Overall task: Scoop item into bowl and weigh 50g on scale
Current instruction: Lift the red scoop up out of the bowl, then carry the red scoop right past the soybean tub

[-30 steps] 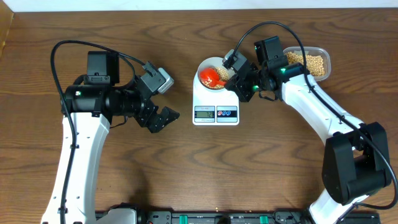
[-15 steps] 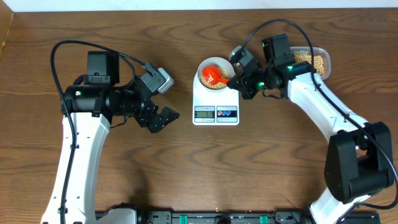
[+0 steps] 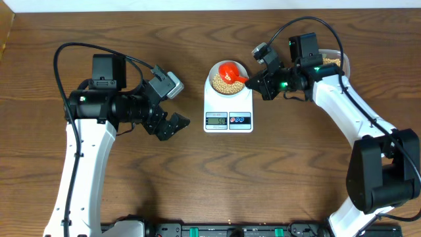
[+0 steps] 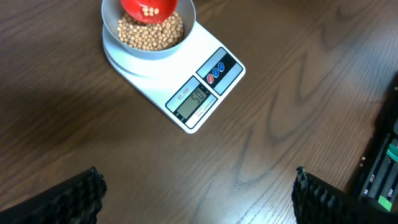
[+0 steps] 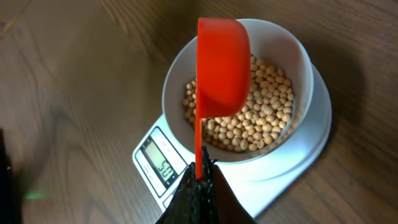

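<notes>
The left gripper (image 3: 171, 126) hangs over bare tabletop (image 3: 131, 184) to the left of the scale, its fingers spread wide and holding nothing. Just to its right the white scale (image 3: 220, 104) lies flat, with the display (image 4: 196, 99) and three round buttons (image 4: 215, 70) on the edge nearest the robot. The digits appear to read 50, though they are small.

The pale bowl (image 5: 298, 56) sits on the far half of the scale's platform and is partly filled with tan beans (image 3: 225, 83). A red scoop (image 3: 230, 69) is held over the bowl's far rim, tipped onto its side, its cup just above the beans. The left wrist view shows a few beans inside the cup.

The scoop's thin handle runs to the right into the right gripper (image 3: 255, 80), which is pinched tight on the handle's end beside the scale's right edge. Farther right, behind the right arm, the edge of a clear tub (image 3: 343, 60) shows with more beans in it; most of it is hidden.
</notes>
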Tool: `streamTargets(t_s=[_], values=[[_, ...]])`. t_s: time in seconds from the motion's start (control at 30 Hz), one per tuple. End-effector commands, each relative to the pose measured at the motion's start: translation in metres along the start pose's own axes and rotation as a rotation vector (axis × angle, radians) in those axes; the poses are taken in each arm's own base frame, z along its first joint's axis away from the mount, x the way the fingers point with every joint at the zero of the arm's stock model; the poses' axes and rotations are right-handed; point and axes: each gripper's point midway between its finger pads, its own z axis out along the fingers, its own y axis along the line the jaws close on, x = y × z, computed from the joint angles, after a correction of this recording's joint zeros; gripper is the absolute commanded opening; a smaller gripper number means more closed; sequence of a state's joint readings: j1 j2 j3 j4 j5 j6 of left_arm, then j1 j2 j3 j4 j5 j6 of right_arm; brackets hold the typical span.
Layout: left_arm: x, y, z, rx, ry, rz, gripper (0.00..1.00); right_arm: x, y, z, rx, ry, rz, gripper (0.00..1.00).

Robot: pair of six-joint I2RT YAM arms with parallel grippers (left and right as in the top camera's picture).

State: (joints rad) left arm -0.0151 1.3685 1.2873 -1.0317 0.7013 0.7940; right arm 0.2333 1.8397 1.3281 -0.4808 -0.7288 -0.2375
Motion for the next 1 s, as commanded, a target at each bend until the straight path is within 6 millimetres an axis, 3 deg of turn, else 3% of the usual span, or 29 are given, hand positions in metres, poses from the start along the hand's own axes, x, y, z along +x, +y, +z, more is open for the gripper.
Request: streamTargets(t_s=[0.0, 0.33, 0.53, 0.8, 0.97], values=[[-0.004, -0.003, -0.004, 0.001, -0.017, 0.023, 0.98, 0.002, 0.0, 0.001, -0.035, -0.006, 0.032, 0.01], [-0.004, -0.003, -0.004, 0.001, -0.017, 0.023, 0.98, -0.005, 0.0, -0.002, -0.05, -0.037, 0.022, 0.01], [-0.004, -0.003, -0.004, 0.001, -0.017, 0.023, 0.98, -0.014, -0.002, -0.015, -0.095, -0.089, 0.068, 0.01], [-0.004, -0.003, -0.004, 0.001, -0.017, 0.023, 0.98, -0.015, -0.031, -0.042, -0.036, -0.134, 0.114, 0.01], [-0.004, -0.003, -0.004, 0.001, -0.017, 0.023, 0.98, -0.021, -0.049, -0.077, 0.026, -0.193, 0.13, 0.01]])
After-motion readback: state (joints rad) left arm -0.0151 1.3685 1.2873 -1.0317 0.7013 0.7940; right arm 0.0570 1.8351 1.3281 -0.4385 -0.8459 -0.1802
